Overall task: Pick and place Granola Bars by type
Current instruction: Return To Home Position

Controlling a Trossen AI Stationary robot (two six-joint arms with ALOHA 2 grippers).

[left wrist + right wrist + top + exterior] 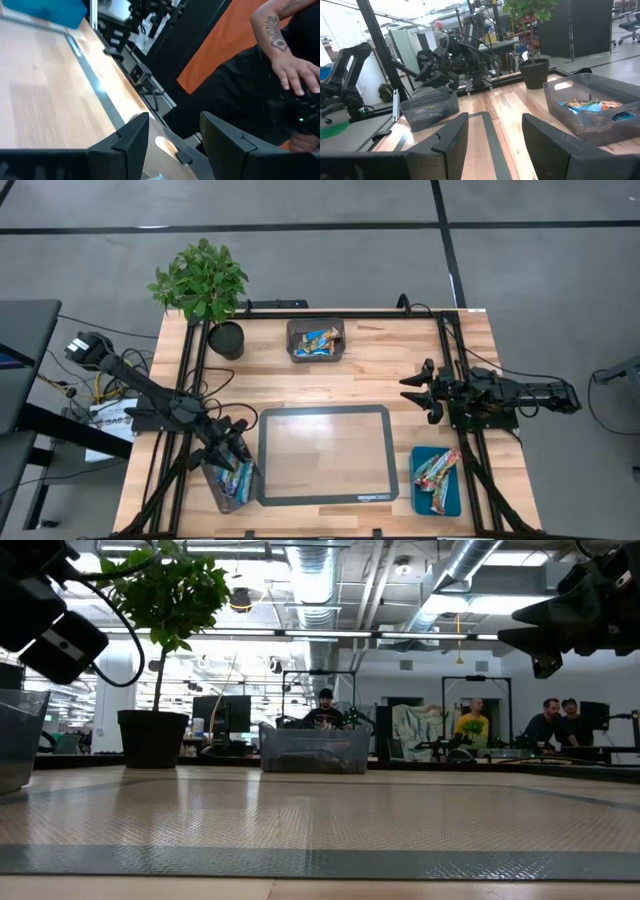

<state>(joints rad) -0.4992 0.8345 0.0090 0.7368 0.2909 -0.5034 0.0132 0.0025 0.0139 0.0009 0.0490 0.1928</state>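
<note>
Granola bars in shiny wrappers lie in three places: the grey bin [229, 483] at the near left, the grey bin [316, 340] at the far middle, and the small teal tray [437, 480] at the near right. My left gripper [232, 446] hangs open just above the far end of the near-left bin, with nothing between its fingers [131, 141]. My right gripper [413, 389] is open and empty above the bare table on the right, pointing toward the table's left. The right wrist view shows the far bin's bars [590, 105] and the left gripper [438, 74] over its bin [430, 107].
A large flat dark-rimmed tray [324, 496] lies in the near middle of the table. A potted plant [204, 283] stands at the far left corner. Black frame rails [447, 350] run along both sides. A person's arm [280, 50] shows beyond the near table edge.
</note>
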